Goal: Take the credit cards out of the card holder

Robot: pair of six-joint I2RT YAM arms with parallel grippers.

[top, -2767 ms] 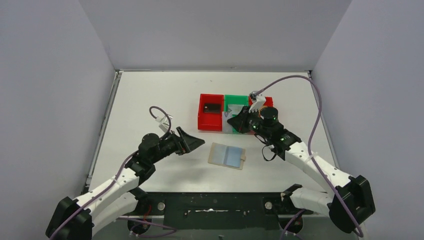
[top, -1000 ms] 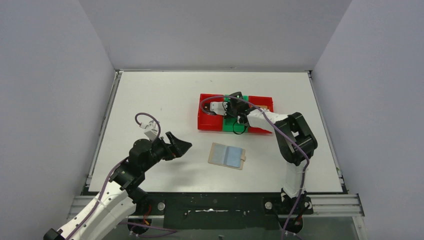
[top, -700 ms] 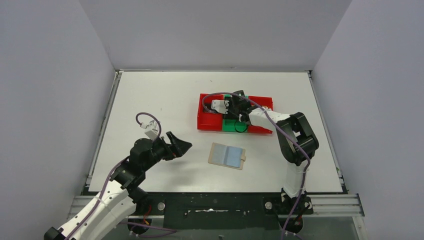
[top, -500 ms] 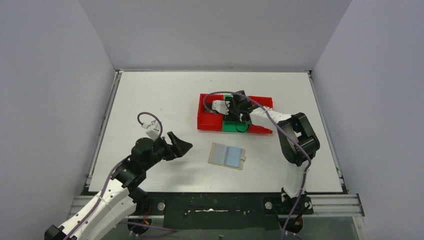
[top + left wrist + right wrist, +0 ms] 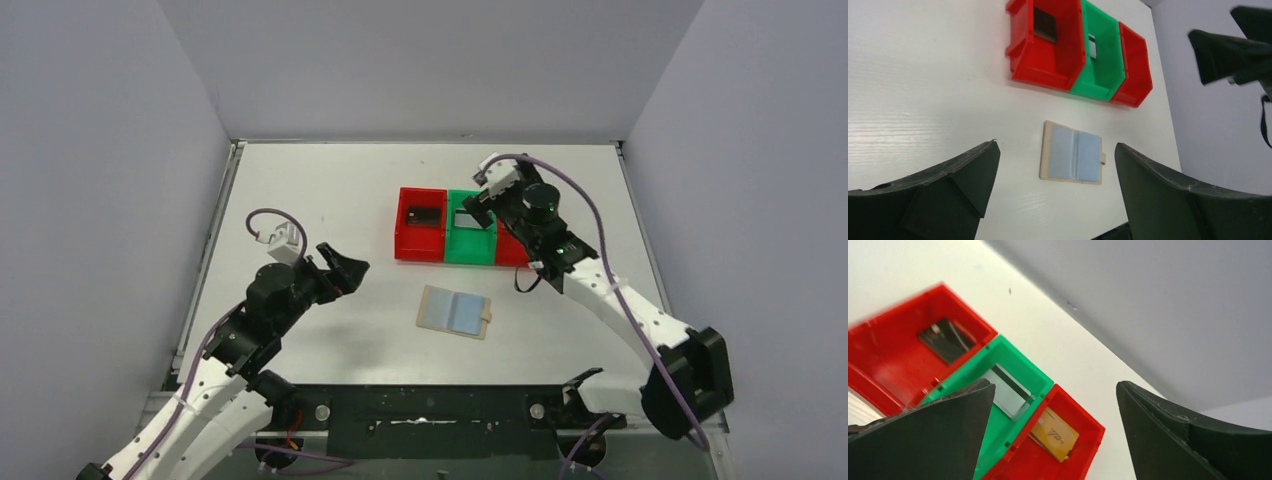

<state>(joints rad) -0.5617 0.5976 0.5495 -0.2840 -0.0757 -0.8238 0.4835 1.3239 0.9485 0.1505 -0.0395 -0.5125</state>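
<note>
Right wrist view alone: tan card [image 5: 1054,434] in right-hand red tray [image 5: 1085,455]; left end effector [image 5: 1056,146], right end effector [image 5: 1050,390] both spread.

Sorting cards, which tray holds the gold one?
The right-end red tray, beside the green tray, holds the gold card; the left red tray holds a dark card.

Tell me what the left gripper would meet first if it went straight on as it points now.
Probably the table or the wall at the back, past the trays; depth is unclear.
</note>
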